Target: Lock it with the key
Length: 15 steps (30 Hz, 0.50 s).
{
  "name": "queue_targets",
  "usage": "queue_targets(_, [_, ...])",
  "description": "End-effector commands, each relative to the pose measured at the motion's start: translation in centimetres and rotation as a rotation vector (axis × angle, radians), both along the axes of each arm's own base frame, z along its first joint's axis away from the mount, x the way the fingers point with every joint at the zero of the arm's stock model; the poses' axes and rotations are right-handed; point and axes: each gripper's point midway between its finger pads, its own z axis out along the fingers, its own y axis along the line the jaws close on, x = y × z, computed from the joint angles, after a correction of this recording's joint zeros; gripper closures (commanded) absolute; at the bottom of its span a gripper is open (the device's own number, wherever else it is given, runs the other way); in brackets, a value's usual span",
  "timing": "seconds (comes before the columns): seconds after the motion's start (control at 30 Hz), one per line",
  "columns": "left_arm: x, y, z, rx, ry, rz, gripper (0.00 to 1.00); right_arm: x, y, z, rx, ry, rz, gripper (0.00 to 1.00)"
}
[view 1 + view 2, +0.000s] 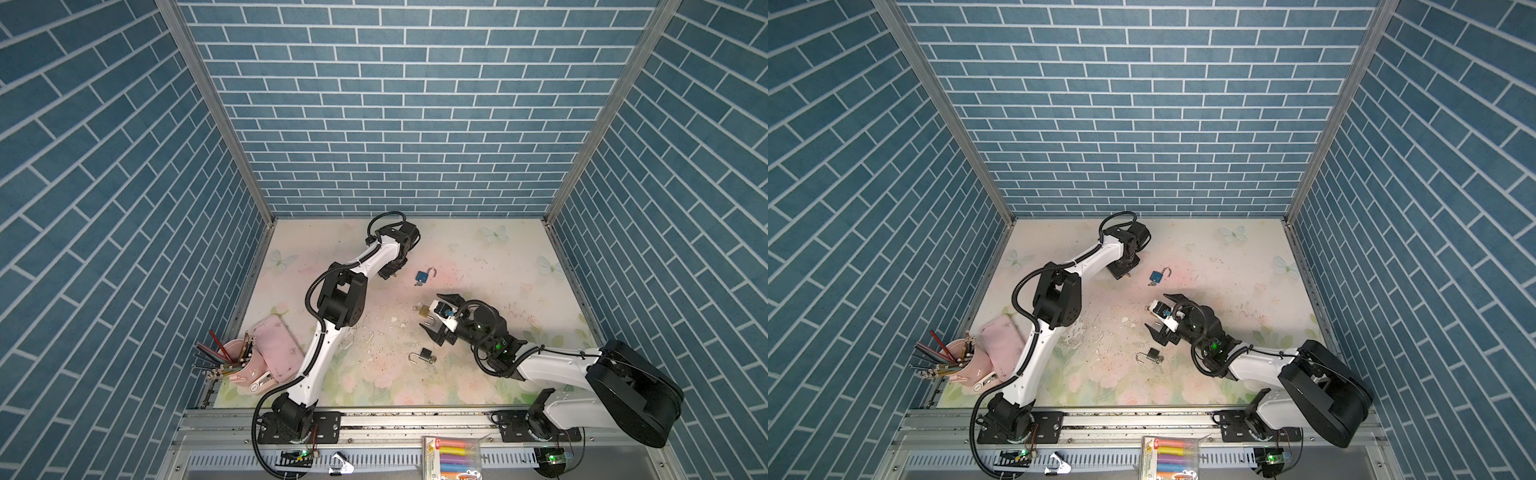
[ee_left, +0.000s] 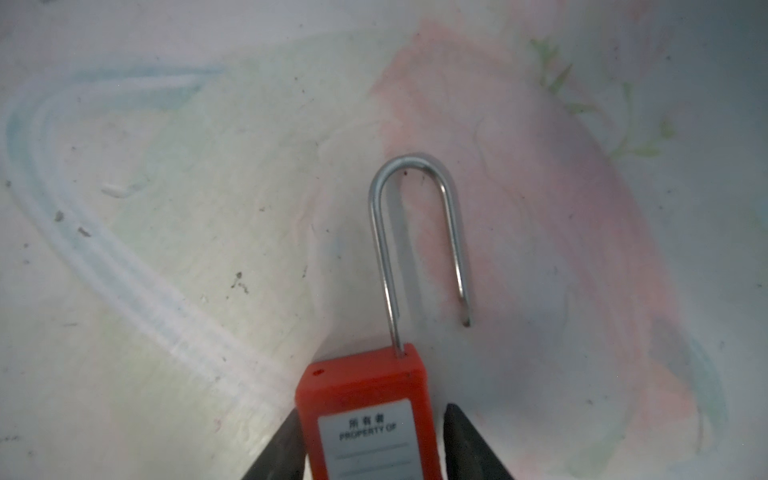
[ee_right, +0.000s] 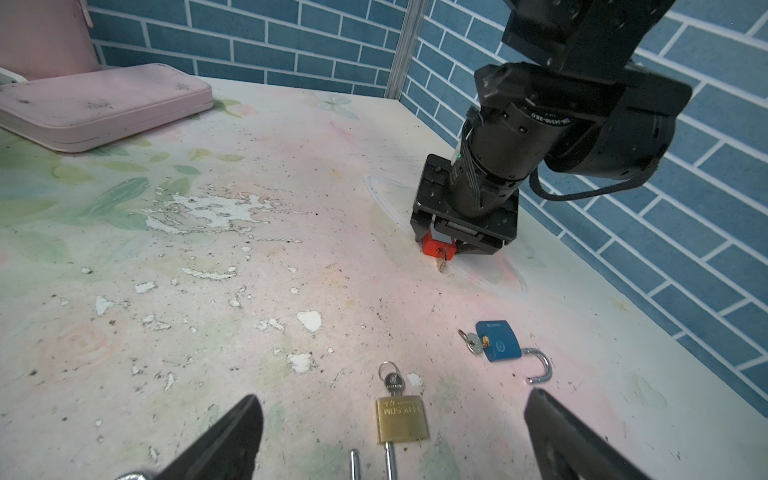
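Floral tabletop (image 1: pixel 498 266), blue brick walls (image 1: pixel 374 124); red padlock (image 2: pixel 365 386) lies far back, left of centre.
Both top views show me a pink cup (image 1: pixel 235 353) (image 1: pixel 961 351) holding pencils (image 1: pixel 208 353), with the lock hidden under my left gripper (image 1: pixel 390 271). Left wrist: jaws straddle its body, a gap on one side, shackle (image 2: pixel 415 166) open. Right wrist alone shows its key (image 3: pixel 441 261) inserted; my right gripper (image 3: pixel 395 399) gapes wide at a brass padlock (image 3: pixel 402 419).

The red padlock (image 2: pixel 365 415) carried a white label (image 2: pixel 370 436) with three Chinese characters, 所有者, and under them "PROPERTY OF" above blank ruled lines. The brass padlock (image 3: pixel 402 419) bore a stamped brand across its body — upside down in the right wrist view, seemingly ending in "SSOM". The print on the blue padlock (image 3: pixel 497 340) was too small to read. The pack of markers (image 1: pixel 451 457) showed a "6".
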Motion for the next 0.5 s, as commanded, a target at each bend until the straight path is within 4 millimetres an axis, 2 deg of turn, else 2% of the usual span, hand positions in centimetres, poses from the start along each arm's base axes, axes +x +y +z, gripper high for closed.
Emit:
queue_targets(0.0, [0.0, 0.3, -1.8, 0.036, 0.034, -0.054, 0.49, 0.3, 0.4, 0.9, 0.014, -0.016, -0.005, 0.01])
queue_targets(0.17, [-0.4, 0.3, -1.5, 0.028, 0.027, -0.104, 0.6, 0.8, 0.3, 2.4, 0.074, -0.008, -0.044, 0.02])
queue_targets(0.23, [-0.7, 0.4, -1.6, 0.016, 0.023, -0.138, 0.68, 0.9, 0.0, 4.4, 0.152, -0.013, -0.068, 0.02])
queue_targets(0.3, [-0.8, 0.2, -1.5, -0.005, 0.012, -0.184, 0.72, 0.7, -0.3, 6.5, 0.228, -0.036, -0.066, 0.02])
queue_targets(0.4, [-0.6, -0.4, -0.3, -0.048, -0.05, -0.282, 0.79, 1.1, -1.2, 9.8, 0.339, -0.044, -0.083, 0.02])
queue_targets(0.47, [-0.2, -0.8, 1.4, -0.076, -0.127, -0.364, 0.81, 1.5, -1.9, 11.5, 0.396, -0.033, -0.104, 0.02])
